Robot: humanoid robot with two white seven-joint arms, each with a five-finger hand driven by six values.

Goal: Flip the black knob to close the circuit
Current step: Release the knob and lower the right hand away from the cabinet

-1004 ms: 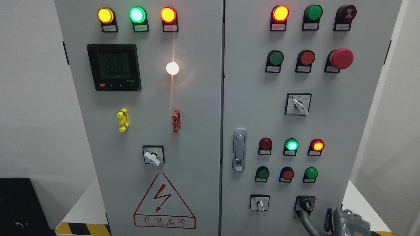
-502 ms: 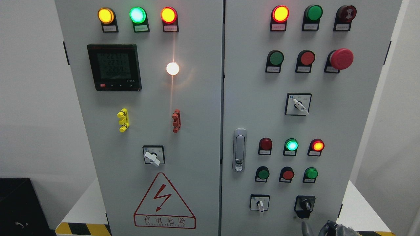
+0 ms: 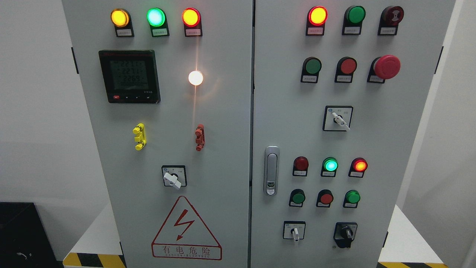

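Grey cabinet (image 3: pixel 223 149), black knob (image 3: pixel 347 233) pointing up

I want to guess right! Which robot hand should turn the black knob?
Probably the right. The black knob sits at the cabinet's lower right, on the side the right arm comes in from. Neither hand is in view now, so that's only a guess.

Plain white wall (image 3: pixel 35 111) fills the left side, evenly lit, with a soft grey shadow along its lower part. Another pale wall (image 3: pixel 446 149) runs down the right. Low at the left corner sits a black box (image 3: pixel 20 234), dark and featureless. A white platform (image 3: pixel 95 234) spreads below, edged with yellow-and-black hazard striping (image 3: pixel 93 259).
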